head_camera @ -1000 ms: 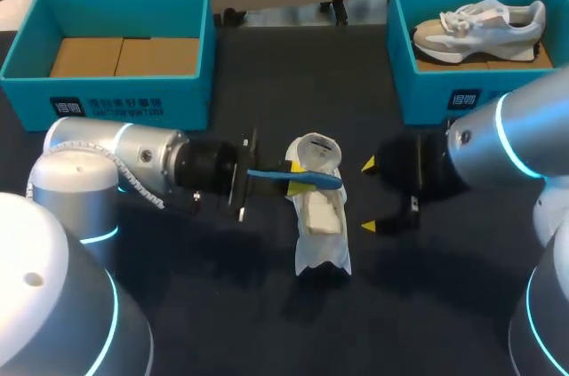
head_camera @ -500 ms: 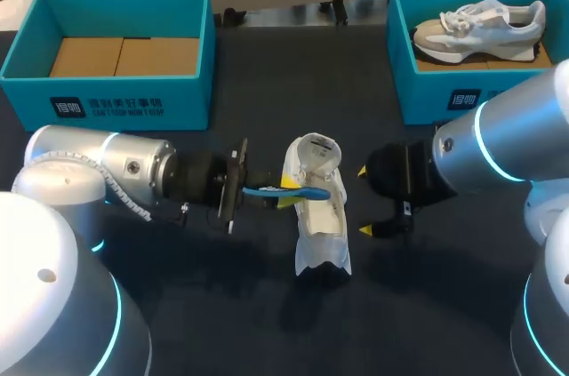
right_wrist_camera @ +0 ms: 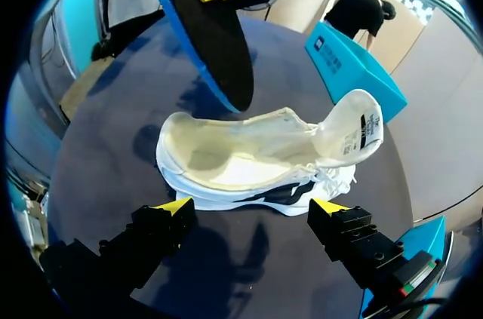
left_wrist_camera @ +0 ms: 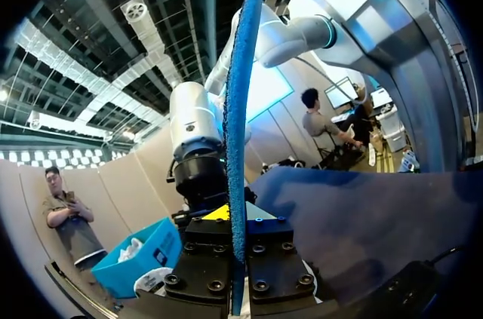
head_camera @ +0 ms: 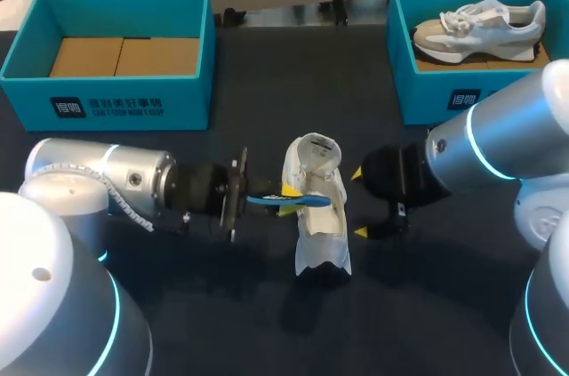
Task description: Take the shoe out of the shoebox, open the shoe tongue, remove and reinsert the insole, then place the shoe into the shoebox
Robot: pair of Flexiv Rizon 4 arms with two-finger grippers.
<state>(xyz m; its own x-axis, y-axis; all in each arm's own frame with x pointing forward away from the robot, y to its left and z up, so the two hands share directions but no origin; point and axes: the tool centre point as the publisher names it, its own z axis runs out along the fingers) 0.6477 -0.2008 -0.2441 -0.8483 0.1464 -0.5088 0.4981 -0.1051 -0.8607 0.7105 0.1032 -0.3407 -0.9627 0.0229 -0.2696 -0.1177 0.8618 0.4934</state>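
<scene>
The left gripper [head_camera: 283, 191] is clamped on the middle of the blue insole [head_camera: 307, 201], which hangs just above the white shoe [head_camera: 322, 225] at the middle of the desk [head_camera: 267, 305]. The insole runs left to right, while the shoe's long axis runs near to far. Its opened tongue is at the far end, so the toe probably points away. Pushed down crosswise like this, the insole would likely catch on the collar and buckle, or drag the shoe sideways. Nothing steadies the shoe. The right gripper [head_camera: 358, 203] sits just right of it with its fingers spread wide, touching nothing, so a snag could tip the shoe.
</scene>
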